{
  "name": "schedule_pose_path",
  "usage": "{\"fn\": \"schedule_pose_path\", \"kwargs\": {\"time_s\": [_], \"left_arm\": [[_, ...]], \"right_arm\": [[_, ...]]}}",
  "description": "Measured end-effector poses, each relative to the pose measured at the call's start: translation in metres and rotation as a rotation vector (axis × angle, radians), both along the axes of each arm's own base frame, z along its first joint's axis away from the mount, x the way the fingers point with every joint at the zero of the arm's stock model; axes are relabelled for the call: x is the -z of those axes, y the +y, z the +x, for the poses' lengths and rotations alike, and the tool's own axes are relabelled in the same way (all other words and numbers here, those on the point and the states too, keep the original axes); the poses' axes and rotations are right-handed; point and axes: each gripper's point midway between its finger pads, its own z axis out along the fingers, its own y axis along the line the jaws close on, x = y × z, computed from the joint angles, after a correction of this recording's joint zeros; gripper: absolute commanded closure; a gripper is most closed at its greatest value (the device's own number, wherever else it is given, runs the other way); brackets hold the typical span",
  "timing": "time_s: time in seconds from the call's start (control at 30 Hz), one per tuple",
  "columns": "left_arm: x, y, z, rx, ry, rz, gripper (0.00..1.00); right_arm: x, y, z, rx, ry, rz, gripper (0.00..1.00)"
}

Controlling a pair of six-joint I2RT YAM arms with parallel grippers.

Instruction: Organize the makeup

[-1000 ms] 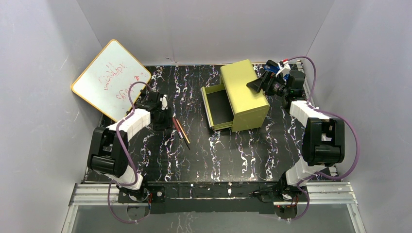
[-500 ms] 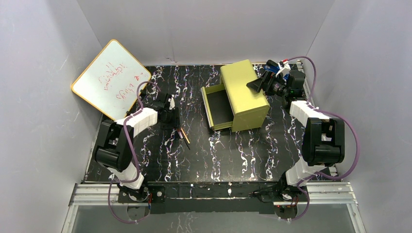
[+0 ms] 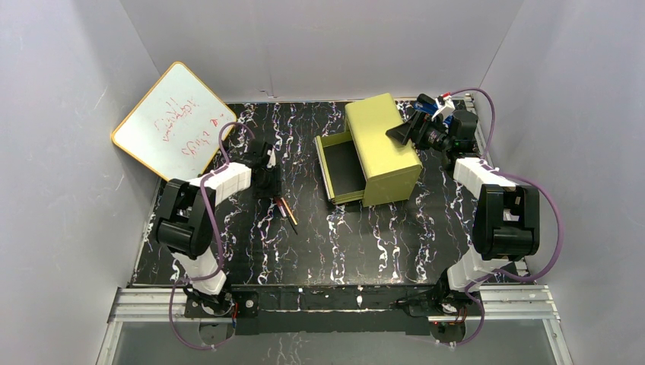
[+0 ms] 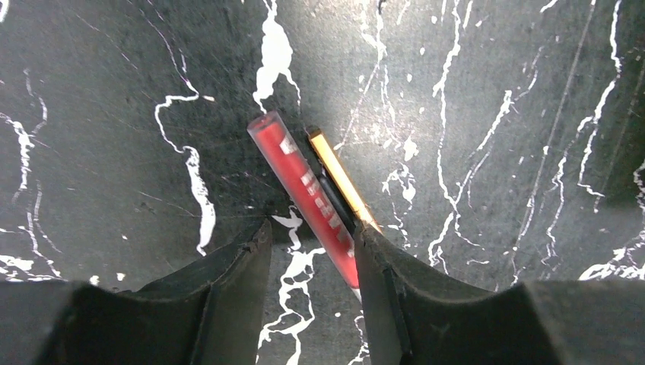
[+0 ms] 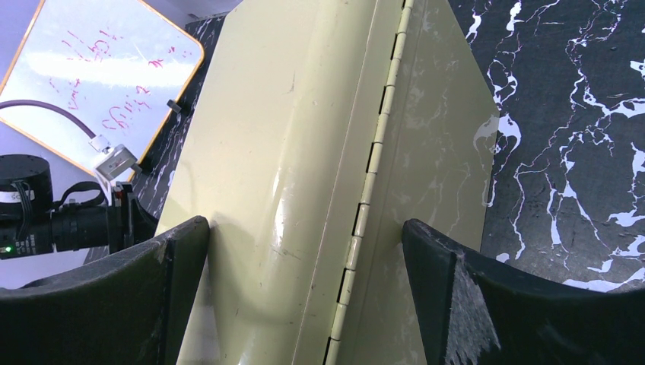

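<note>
Three thin sticks lie side by side on the black marbled table: a red one, a black one and a gold-orange one. Their near ends show in the top view. My left gripper is open and low over them. The red stick's near end lies between the fingers, close against the right finger; the gold stick runs under that finger. My left gripper also shows in the top view. My right gripper is open, its fingers straddling the hinged top edge of the yellow-green drawer box. The discs and the palette are out of view.
The yellow-green box stands at the back centre with its drawer pulled out toward the left. A yellow-rimmed whiteboard leans at the back left. Grey walls close in the table on three sides.
My left arm has swung right and forward, bringing its gripper over the far ends of the three sticks. The right arm and the box have not moved.
</note>
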Motion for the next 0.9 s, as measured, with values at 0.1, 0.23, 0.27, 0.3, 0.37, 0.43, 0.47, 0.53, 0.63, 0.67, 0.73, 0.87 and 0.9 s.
{"fn": "schedule_pose_path", "kwargs": {"time_s": [0.1,0.23,0.27,0.3,0.37,0.43,0.47,0.53,0.63,0.67,0.73,0.87,0.9], "left_arm": [[0.001,0.005,0.004,0.008,0.002,0.041,0.59],[0.001,0.011,0.009,0.017,0.003,0.087,0.59],[0.002,0.013,0.008,0.019,0.004,0.094,0.59],[0.002,0.014,0.009,0.020,0.006,0.101,0.59],[0.002,0.015,0.010,0.025,0.009,0.114,0.59],[0.003,0.016,0.010,0.032,0.012,0.130,0.61],[0.003,0.017,0.011,0.034,0.013,0.141,0.65],[0.003,0.019,0.011,0.041,0.018,0.163,0.75],[0.003,0.019,0.011,0.050,0.025,0.173,0.82],[0.003,0.019,0.011,0.053,0.028,0.175,0.84],[0.003,0.019,0.011,0.058,0.032,0.178,0.90],[0.004,0.019,0.011,0.065,0.036,0.183,1.00],[0.004,0.019,0.012,0.068,0.038,0.184,1.00]], "right_arm": [[0.000,0.000,0.000,0.000,0.000,0.000,0.00],[0.000,0.000,0.000,0.000,0.000,0.000,0.00],[0.000,0.000,0.000,0.000,0.000,0.000,0.00],[0.000,0.000,0.000,0.000,-0.001,0.000,0.00],[0.000,0.000,0.000,0.000,-0.001,0.000,0.00],[0.000,0.000,0.000,0.000,-0.001,0.000,0.00],[0.000,0.000,0.000,0.000,-0.001,0.000,0.00],[0.000,0.000,0.000,0.000,0.000,0.000,0.00],[0.000,0.000,0.000,0.000,-0.001,0.000,0.00],[0.000,0.000,0.000,0.000,-0.001,0.000,0.00],[0.000,0.000,0.000,0.000,-0.001,0.000,0.00],[0.000,0.000,0.000,0.000,0.000,0.000,0.00],[0.000,0.000,0.000,0.000,0.000,0.000,0.00]]}}
